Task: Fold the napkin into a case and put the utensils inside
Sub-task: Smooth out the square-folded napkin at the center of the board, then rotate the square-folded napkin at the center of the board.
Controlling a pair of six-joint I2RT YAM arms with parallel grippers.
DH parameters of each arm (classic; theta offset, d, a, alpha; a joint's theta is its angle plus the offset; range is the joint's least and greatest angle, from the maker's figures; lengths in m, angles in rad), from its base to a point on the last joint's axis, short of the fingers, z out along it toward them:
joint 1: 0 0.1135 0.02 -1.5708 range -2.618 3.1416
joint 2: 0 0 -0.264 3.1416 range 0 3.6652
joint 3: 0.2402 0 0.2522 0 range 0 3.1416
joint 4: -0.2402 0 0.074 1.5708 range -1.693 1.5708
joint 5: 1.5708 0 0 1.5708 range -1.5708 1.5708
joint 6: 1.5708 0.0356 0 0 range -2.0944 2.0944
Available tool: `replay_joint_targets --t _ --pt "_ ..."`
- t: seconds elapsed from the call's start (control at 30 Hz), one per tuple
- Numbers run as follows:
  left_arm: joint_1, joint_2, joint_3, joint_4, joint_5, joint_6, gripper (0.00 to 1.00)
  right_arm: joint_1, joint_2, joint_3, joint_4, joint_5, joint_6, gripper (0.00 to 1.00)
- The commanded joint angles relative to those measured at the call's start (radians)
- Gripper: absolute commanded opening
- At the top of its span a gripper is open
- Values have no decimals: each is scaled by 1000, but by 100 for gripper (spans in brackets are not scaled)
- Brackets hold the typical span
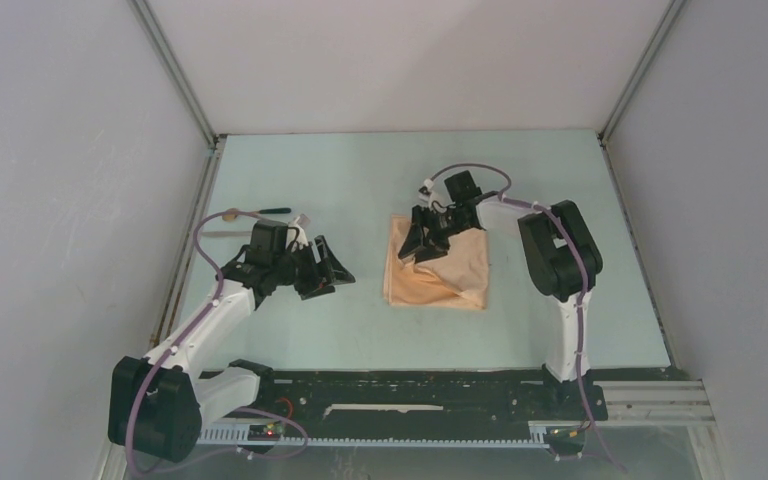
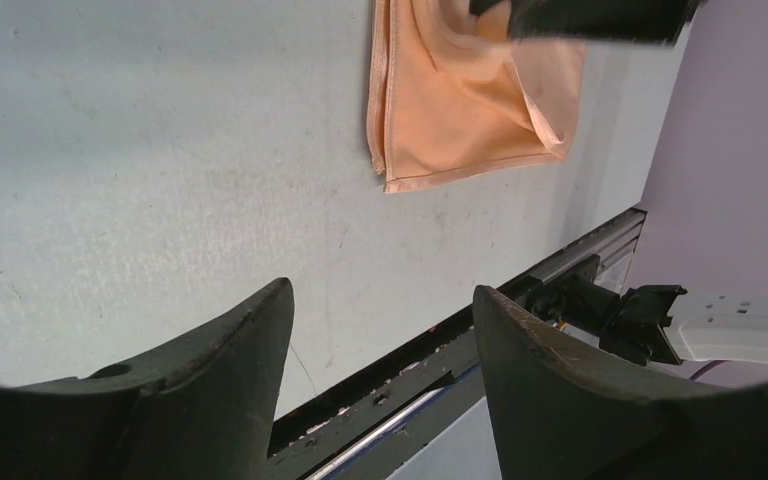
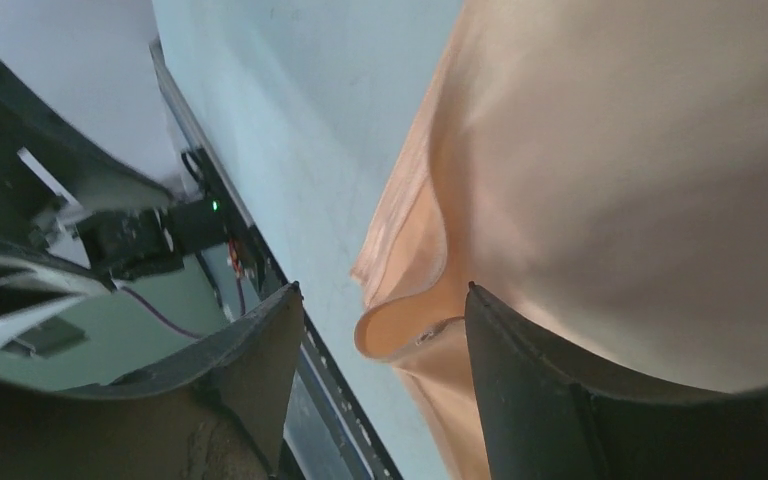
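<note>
Peach cloth, the napkin [image 1: 450, 272], lies folded into a rough oblong right of centre in the top view. My right gripper [image 1: 426, 243] sits over its upper left corner, I judge to lift a layer for the next fold. Left of centre, my left gripper [image 1: 328, 268] hovers spread wide and empty, clear of the work. The spoon [image 1: 250, 212] lies at the upper left, well apart. From the left wrist, the napkin [image 2: 460, 110] fills the upper middle, layered edges along its left side. From the right wrist, the jaws stand wide around a raised curl of cloth at lower centre, not pinching it.
</note>
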Motion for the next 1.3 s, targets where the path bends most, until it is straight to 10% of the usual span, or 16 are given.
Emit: replay_joint_targets --t 0.0,0.5,0.73,1.27 --pt "-4 -14 17 20 25 3 72 123 -133 -102 49 -43 68 68" --pt "-115 317 230 33 42 43 81 82 -750 -481 -63 581 401 84" --pt "-297 568 435 -57 -208 84 73 38 -1009 -647 -335 852 632 79" --pt "-325 705 378 69 -180 36 54 -102 -999 -886 -87 733 697 65"
